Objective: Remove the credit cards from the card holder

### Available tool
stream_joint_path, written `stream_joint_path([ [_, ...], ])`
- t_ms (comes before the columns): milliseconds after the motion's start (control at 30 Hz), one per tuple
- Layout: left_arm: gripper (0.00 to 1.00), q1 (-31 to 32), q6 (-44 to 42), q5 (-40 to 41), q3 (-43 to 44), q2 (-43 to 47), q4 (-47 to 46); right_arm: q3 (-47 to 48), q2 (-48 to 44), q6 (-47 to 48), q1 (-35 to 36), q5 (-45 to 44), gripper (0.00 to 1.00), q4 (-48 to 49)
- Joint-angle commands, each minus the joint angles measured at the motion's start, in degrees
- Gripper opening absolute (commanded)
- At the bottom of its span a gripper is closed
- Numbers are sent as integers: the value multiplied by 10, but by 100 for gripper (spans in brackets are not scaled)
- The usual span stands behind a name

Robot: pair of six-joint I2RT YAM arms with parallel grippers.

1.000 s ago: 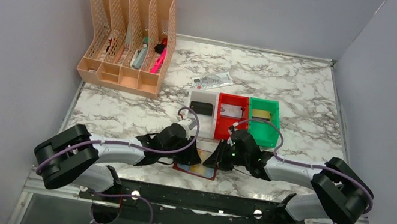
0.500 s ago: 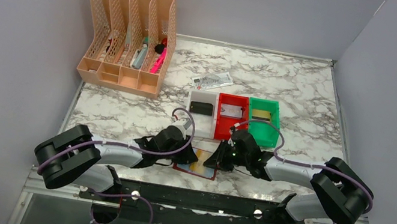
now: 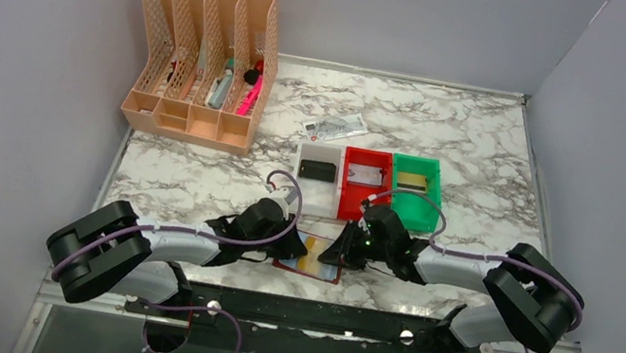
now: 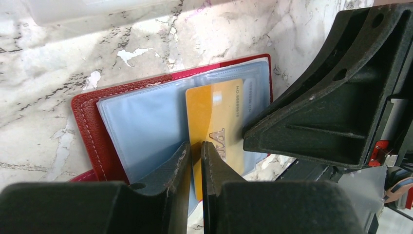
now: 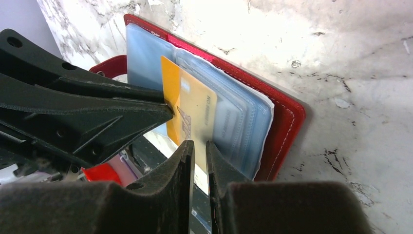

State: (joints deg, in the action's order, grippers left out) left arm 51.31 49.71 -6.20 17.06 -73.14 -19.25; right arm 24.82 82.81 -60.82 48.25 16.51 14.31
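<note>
Your left gripper [image 4: 196,152] is pinched on the corner of one gold card [image 4: 216,117], which tilts up from the bluish sleeves [image 4: 141,126]. Your right gripper [image 5: 200,151], jaws nearly together, nips the same gold card on the one open red card holder [image 4: 87,129]. The holder lies flat on the marble table [image 3: 485,157]. Beyond stand three bins: white [image 3: 313,200], red [image 3: 361,212], green [image 3: 413,218].

The left gripper [image 4: 195,145] and right gripper [image 5: 199,145] are matte black. Between the left one's fingers shows a gold-orange card [image 4: 214,117] with dark lettering, over bluish-clear sleeves [image 4: 141,126] in a red card holder [image 4: 85,122] with pale stitching. Under both, the table [image 4: 48,58] is white marble veined grey and black. Beyond them: a white bin [image 3: 317,200], a red bin [image 3: 346,192], a green bin [image 3: 413,215].
</note>
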Motion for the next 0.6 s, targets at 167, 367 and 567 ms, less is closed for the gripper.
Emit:
stream_joint_path([
  [167,24,-7,31,-93,-14,2,-38,-26,54,3,3,-22,21,-17],
  [367,30,-34,51,-95,-42,15,-38,-28,58,1,3,-23,20,-14],
  [567,35,-42,56,-110,-49,1,-38,-29,61,-2,3,-23,20,-9],
])
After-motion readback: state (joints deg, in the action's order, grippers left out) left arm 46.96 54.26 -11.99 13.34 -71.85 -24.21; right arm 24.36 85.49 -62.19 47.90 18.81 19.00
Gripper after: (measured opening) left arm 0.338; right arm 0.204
